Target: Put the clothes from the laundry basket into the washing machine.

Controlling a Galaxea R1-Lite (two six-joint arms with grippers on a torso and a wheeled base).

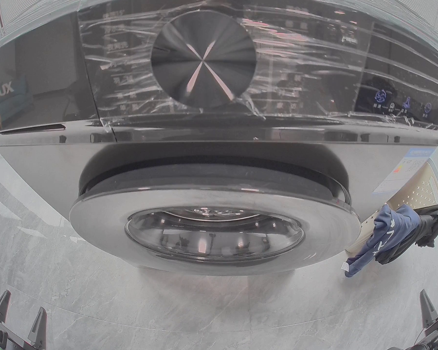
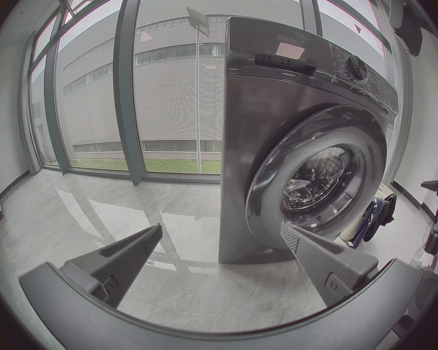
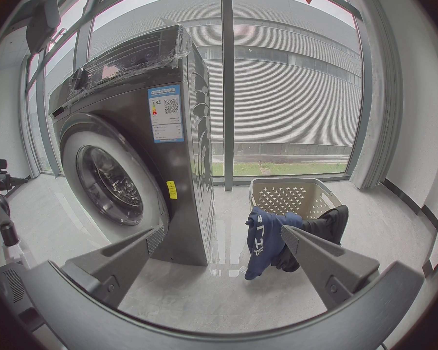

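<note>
A dark grey washing machine (image 1: 219, 137) stands straight ahead, its round glass door (image 1: 214, 232) closed. To its right a beige perforated laundry basket (image 1: 421, 190) sits on the floor, with a blue garment (image 1: 387, 234) and a black garment (image 1: 430, 222) hanging over its rim. In the right wrist view the basket (image 3: 294, 198) and the blue garment (image 3: 264, 241) lie beyond my right gripper (image 3: 221, 236), which is open and empty. My left gripper (image 2: 221, 234) is open too, low in front and to the left of the machine, holding nothing.
Polished grey tile floor (image 1: 219, 307) spreads in front of the machine. Floor-to-ceiling windows (image 3: 287, 83) rise behind the machine and basket. White walls close both sides. A control dial (image 1: 203, 59) sits on the machine's top panel under plastic wrap.
</note>
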